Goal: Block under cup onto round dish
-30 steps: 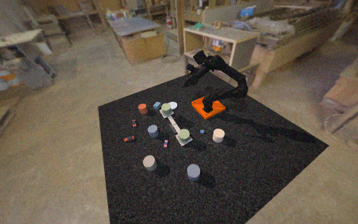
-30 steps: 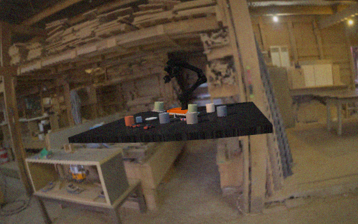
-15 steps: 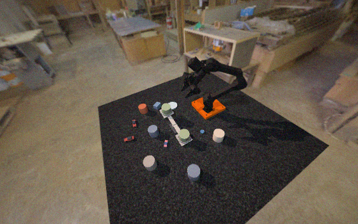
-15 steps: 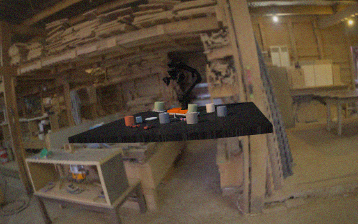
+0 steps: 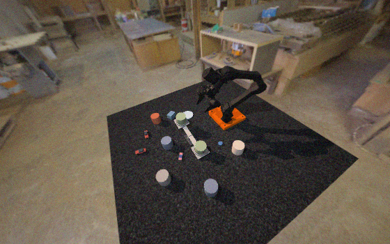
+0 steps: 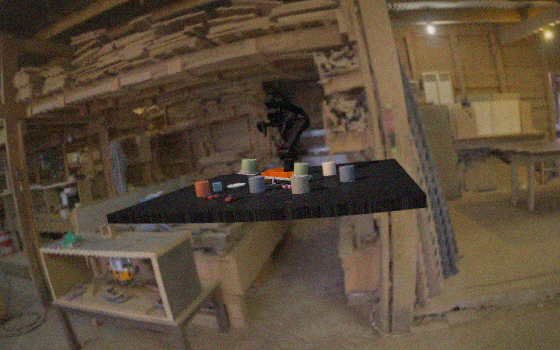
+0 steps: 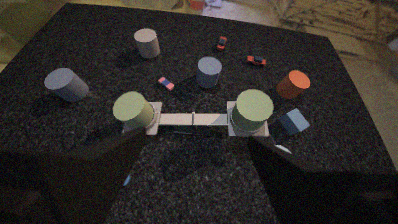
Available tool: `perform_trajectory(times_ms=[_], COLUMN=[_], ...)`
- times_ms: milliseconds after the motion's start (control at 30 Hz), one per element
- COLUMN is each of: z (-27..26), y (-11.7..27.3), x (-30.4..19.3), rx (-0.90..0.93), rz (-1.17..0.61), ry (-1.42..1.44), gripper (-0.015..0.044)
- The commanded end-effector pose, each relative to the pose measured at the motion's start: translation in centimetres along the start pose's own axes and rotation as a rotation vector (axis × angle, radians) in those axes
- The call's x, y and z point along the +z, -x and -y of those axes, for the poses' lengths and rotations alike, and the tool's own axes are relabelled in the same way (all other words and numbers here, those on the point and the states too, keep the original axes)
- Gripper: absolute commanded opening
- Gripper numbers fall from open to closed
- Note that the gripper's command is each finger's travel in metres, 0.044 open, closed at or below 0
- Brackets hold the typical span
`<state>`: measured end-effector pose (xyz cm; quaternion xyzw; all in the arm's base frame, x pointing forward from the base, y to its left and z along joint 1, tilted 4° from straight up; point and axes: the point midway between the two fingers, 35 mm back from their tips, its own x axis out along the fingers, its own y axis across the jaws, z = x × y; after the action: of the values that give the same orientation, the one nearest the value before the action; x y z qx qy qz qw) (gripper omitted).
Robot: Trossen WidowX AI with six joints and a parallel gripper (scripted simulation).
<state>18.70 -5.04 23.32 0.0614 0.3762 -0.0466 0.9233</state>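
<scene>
One green cup [image 5: 181, 118] [image 6: 249, 165] [image 7: 254, 107] stands on the balance end beside the dish. The other green cup [image 5: 200, 146] [image 6: 301, 168] [image 7: 132, 107] stands on the far end from the dish. The balance beam [image 5: 189, 135] [image 7: 175, 119] joins the two ends; the dish-side end appears higher. The block is not visible. The white round dish [image 5: 189, 114] [image 6: 236, 185] [image 7: 283, 149] has no cup above it; a finger partly hides it in the wrist view. My gripper [image 5: 203, 107] [image 7: 198, 136] is open and empty, high above the mat between the balance and the robot base.
A blue cube [image 5: 170, 115] [image 7: 295, 121] and an orange cylinder [image 5: 155, 118] [image 7: 293, 84] are near the dish-side cup. A blue-grey cylinder [image 5: 166, 143] [image 7: 209, 72] stands beside the beam. A cream cylinder [image 5: 238, 148] and small blue disc [image 5: 220, 143] lie beyond the other end. Small toy cars are scattered nearby.
</scene>
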Motion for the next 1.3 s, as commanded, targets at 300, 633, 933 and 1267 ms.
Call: perform_trajectory(times_ms=[300,633,933,1267], z=[-1.3,-3.1,-5.3,-8.5], y=[-2.8,-5.2,-7.9,-11.0], x=[1.6,2.6,3.1,3.0], rx=[0.035,0.001,-0.090,-0.260], rz=[-0.169,-0.322,-0.452,-0.563], ry=[-0.327,-0.625,-0.880,-1.145], gripper=[0.0440,0.0440,0.0440,0.0440])
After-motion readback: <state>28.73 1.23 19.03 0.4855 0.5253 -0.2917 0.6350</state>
